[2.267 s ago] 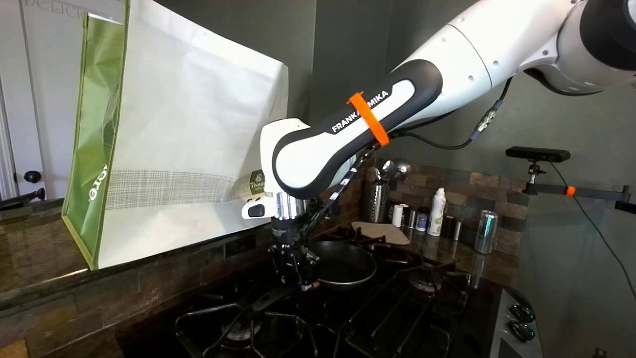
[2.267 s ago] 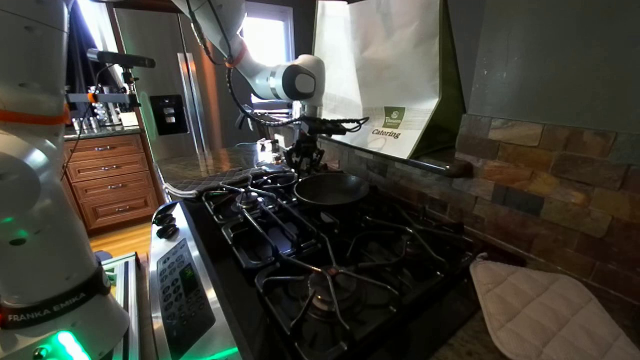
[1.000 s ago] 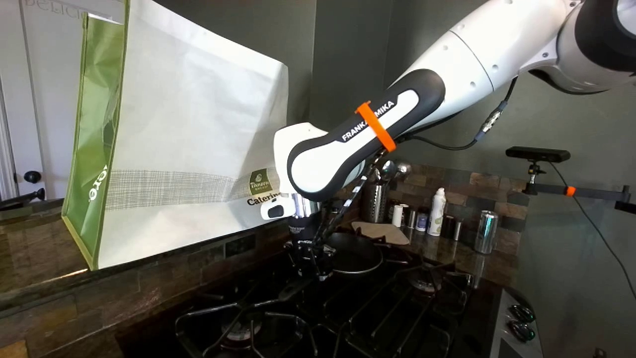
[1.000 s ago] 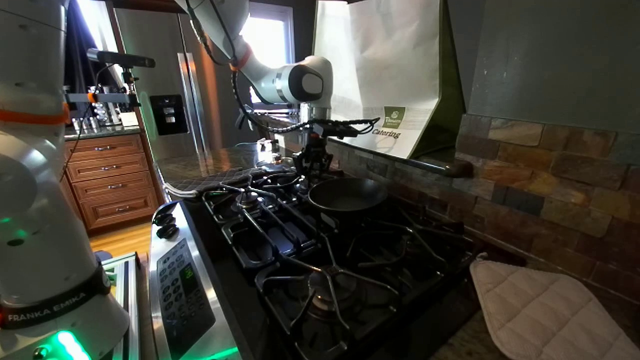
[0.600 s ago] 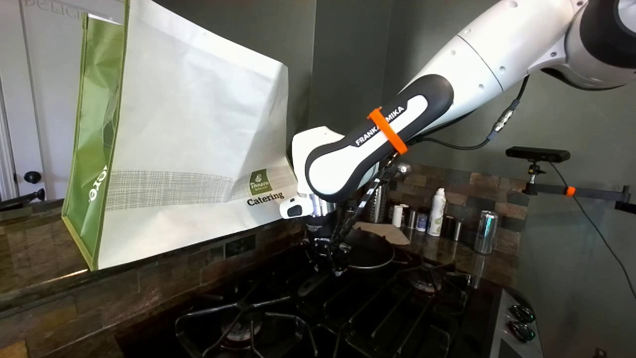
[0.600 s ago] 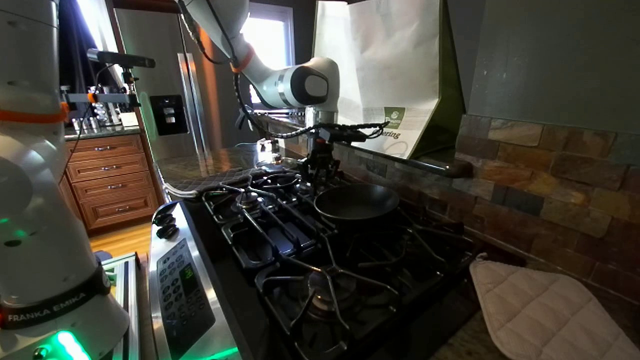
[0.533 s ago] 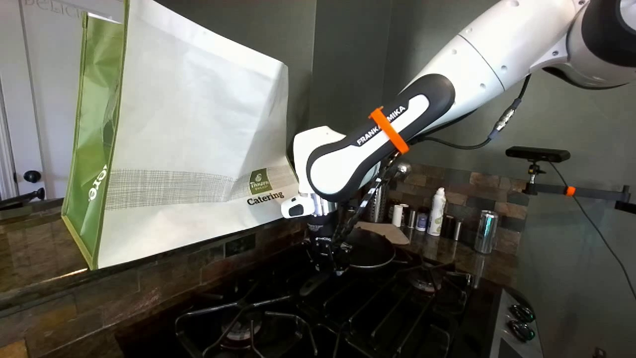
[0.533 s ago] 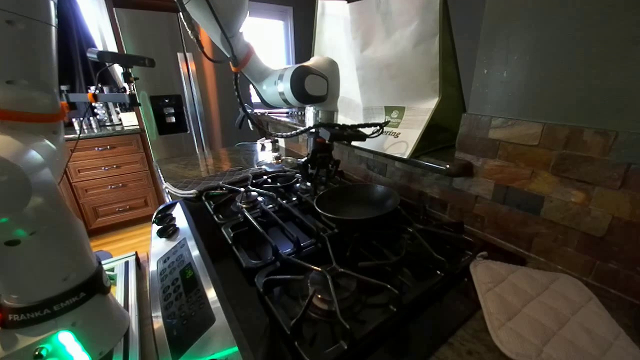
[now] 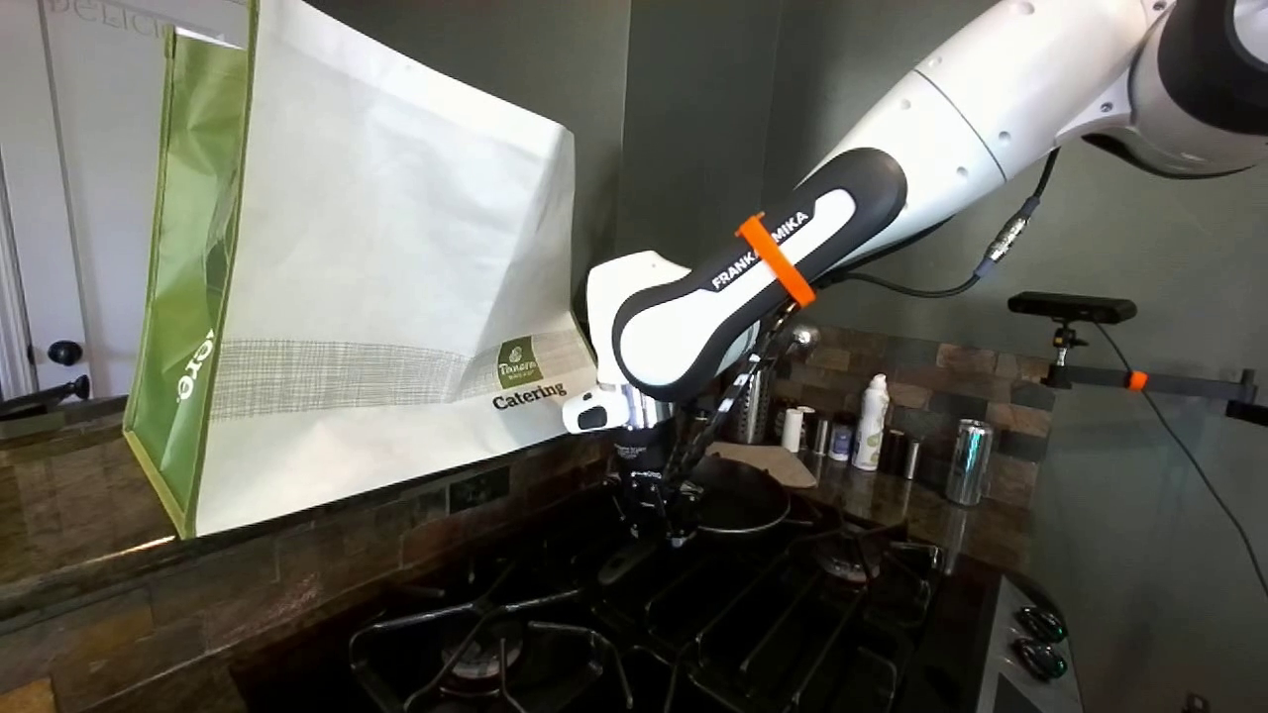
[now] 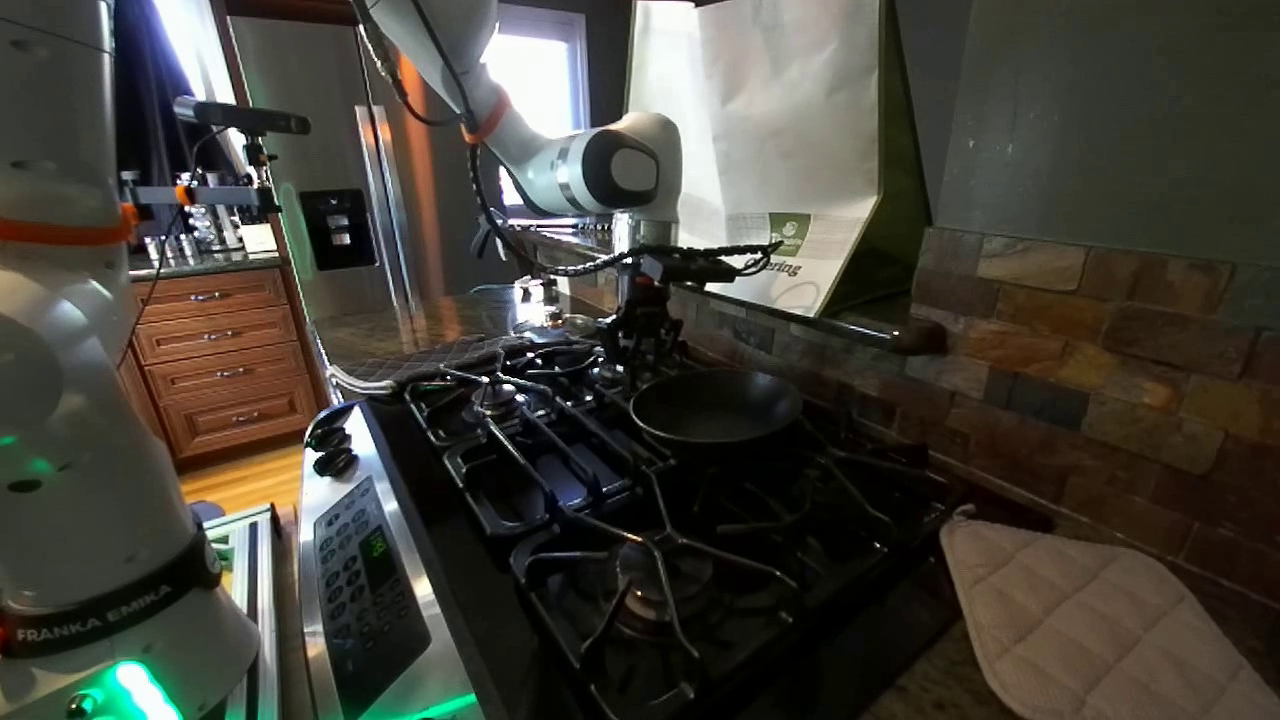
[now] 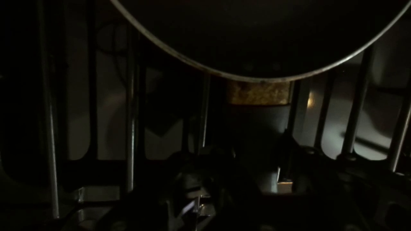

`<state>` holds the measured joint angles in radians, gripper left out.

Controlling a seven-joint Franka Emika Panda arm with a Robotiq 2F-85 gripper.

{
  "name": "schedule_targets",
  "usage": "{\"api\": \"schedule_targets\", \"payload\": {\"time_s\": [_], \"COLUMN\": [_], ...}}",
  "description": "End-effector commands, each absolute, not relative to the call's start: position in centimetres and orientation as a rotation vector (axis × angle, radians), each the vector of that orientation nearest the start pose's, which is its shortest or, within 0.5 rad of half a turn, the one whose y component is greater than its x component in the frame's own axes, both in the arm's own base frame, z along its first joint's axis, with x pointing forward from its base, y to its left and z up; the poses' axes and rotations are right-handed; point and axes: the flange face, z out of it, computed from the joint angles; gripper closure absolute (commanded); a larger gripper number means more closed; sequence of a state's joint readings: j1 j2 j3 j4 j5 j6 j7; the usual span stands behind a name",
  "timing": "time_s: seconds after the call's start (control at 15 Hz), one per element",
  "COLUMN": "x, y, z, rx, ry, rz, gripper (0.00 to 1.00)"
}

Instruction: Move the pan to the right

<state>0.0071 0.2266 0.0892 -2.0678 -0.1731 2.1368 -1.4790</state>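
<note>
the pan (image 10: 715,405) lies over the grates (image 10: 660,541), just beside the gripper (image 9: 658,536) and on the potholder (image 10: 1100,620) side of it. in the wrist view the pan's handle (image 11: 257,128) runs back to the gripper; the dark leaves no telling whether the gripper pinches the handle or only straddles it. if right means toward the potholder, the move likely follows the handle's long axis, pan leading.

Open air lies over the burner grates (image 10: 665,545) beside the pan (image 10: 715,405); backsplash (image 10: 1100,365) and bag (image 10: 775,120) bar the side opposite the controls (image 10: 365,590).
</note>
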Motion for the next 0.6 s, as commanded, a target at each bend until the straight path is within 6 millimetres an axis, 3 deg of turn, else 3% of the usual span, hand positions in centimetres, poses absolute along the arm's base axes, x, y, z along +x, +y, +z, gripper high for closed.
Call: {"api": "schedule_targets", "payload": {"time_s": [0.0, 0.53], "x": [56.0, 57.3], "y": [2.2, -1.9], "z": [31.0, 32.1], "rx": [2.088, 2.071], "ry": [2.329, 2.267], "rz": [-0.301, -0.147], "gripper": [0.88, 0.88]}}
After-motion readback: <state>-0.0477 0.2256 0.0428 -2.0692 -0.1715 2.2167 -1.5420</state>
